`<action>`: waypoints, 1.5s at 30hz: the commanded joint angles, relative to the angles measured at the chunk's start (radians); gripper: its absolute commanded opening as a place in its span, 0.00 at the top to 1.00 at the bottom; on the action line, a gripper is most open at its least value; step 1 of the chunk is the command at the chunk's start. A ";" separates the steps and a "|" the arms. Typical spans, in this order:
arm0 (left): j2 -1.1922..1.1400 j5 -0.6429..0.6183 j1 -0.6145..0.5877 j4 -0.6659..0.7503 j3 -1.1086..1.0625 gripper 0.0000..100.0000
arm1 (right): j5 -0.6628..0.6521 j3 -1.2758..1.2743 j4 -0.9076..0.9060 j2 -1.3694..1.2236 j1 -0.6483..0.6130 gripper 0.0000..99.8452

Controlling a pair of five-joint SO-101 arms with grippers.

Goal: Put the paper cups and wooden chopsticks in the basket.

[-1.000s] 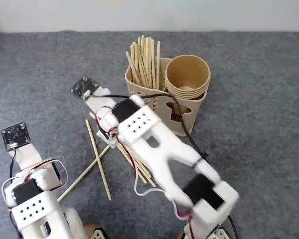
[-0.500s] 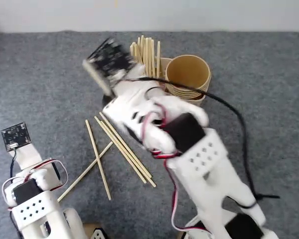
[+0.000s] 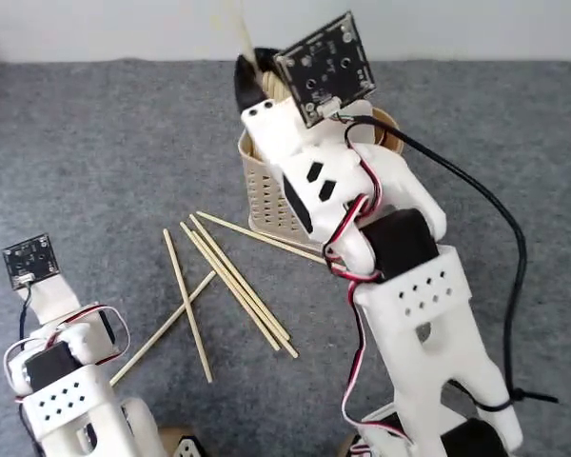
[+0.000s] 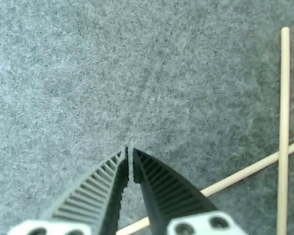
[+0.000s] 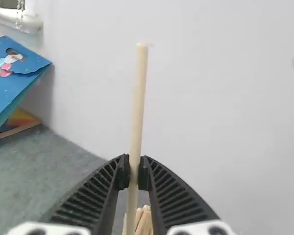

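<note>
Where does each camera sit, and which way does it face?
High view: fixed overhead, looking down on the mat, basket, loose chopsticks and both arms.
Left wrist view: on the left arm, facing down at the mat; left jaws shut.
Right wrist view: on the right arm, facing the wall; right jaws shut on a single chopstick.
Shared: loose chopsticks, in high and left wrist views.

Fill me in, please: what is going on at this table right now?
The right pincer is shut on one wooden chopstick, holding it upright over the basket. Several loose chopsticks lie on the grey mat, not yet collected. The left pincer is shut and empty, low over the mat beside two crossed chopsticks.
</note>
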State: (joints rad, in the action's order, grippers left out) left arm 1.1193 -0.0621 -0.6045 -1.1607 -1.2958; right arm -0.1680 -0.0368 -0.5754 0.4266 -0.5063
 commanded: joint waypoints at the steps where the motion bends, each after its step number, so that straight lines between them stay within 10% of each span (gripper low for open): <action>1: 0.020 0.008 -0.005 0.018 0.005 0.99 | -0.002 -0.104 0.257 0.041 0.047 0.99; 12: 0.020 0.008 -0.005 0.018 0.005 0.99 | -0.002 -0.414 0.598 0.033 0.079 0.97; 18: 0.020 0.008 -0.005 0.018 0.005 0.99 | 0.083 -0.301 0.367 0.042 0.077 0.79; 30: 0.020 0.008 -0.005 0.018 0.005 0.99 | 0.146 -0.083 -0.446 0.015 -0.182 0.85; 45: 0.020 0.008 -0.005 0.018 0.005 0.99 | 0.149 -0.249 -0.429 -0.450 -0.259 0.84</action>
State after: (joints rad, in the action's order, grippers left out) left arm 1.1193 -0.0621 -0.6045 -1.1607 -1.2958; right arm -0.0299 -0.2946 -1.0618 0.0568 -0.7534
